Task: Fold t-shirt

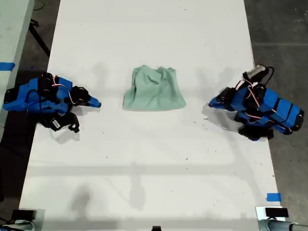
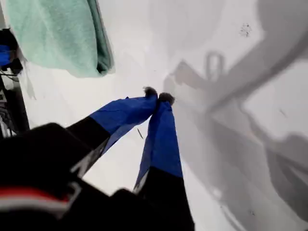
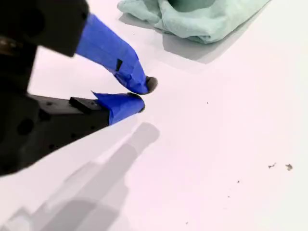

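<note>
The t-shirt (image 1: 154, 91) lies as a small pale mint-green bundle in the middle of the white table (image 1: 154, 29), smooth along its near edge and crumpled toward the far side. My first gripper (image 1: 98, 103) rests on the table at the exterior view's left, pointing toward the cloth, a short gap away. In the first wrist view the first gripper (image 2: 159, 96) is shut on nothing, with the t-shirt (image 2: 57, 33) ahead of it. My second gripper (image 1: 211, 103) rests at the exterior view's right. It too is shut and empty (image 3: 144, 94), apart from the t-shirt (image 3: 202, 21).
Both blue arms sit folded at the table's side edges in the exterior view. Blue tape marks (image 1: 273, 197) sit near the front right corner and on a second surface (image 1: 6, 66) at the left. Dark floor borders the table on both sides.
</note>
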You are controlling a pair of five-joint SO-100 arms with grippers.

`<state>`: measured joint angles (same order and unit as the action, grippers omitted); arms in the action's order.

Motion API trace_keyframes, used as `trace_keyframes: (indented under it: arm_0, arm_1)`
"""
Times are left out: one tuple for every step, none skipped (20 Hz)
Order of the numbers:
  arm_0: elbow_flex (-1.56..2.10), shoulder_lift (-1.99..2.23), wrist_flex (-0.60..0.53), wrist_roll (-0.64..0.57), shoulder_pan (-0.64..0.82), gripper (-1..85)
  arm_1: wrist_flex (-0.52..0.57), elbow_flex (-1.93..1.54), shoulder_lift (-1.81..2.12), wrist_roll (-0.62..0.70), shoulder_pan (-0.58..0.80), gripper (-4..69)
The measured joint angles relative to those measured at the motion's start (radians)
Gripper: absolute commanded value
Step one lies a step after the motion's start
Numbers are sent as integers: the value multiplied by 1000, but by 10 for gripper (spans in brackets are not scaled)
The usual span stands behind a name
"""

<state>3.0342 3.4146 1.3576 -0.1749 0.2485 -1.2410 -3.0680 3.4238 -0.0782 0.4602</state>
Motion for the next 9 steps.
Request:
trace_keyframes:
  arm_0:
    - [0,0,0,0,0,33]
    - [0,0,0,0,0,33]
    - [0,0,0,0,0,33]
    - [0,0,0,0,-3,33]
    - [0,0,0,0,-5,33]
    - [0,0,0,0,-5,33]
    - [0,0,0,0,-5,33]
    - [0,0,0,0,-5,33]
    - [0,0,0,0,-5,33]
  arm_1:
    - [0,0,2,95,2,38]
    - [0,-2,-3,207,0,36]
    - [0,-2,-2,336,0,31]
    - [0,-2,8,479,0,31]
    - [0,-2,8,595,0,31]
    - [0,-2,-3,640,-6,31]
    - [0,-2,2,658,-8,31]
    - [0,-2,3,667,-2,31]
    - [0,-2,2,672,0,31]
